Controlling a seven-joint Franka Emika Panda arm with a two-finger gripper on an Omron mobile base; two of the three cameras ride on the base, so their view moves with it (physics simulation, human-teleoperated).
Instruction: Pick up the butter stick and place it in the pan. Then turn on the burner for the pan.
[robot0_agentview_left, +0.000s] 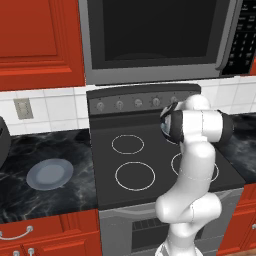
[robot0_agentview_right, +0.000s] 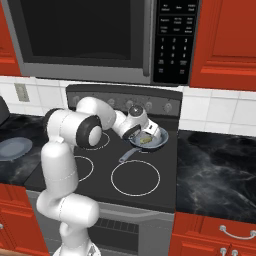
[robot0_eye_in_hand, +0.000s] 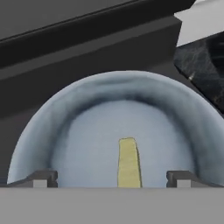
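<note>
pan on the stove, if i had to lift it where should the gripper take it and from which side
Take the pan by its short dark handle, which sticks out toward the stove's front, clear of the bowl. Come from above, jaws across the handle's width. The rim is a poorer choice: the bowl is round and the butter lies inside.

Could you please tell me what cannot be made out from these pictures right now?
- Left base view: the arm hides the pan and part of the right burner rings.
- Hand view: the butter stick's near end is cut off at the bottom.
- Right base view: stove knobs too small to read their settings.
</note>
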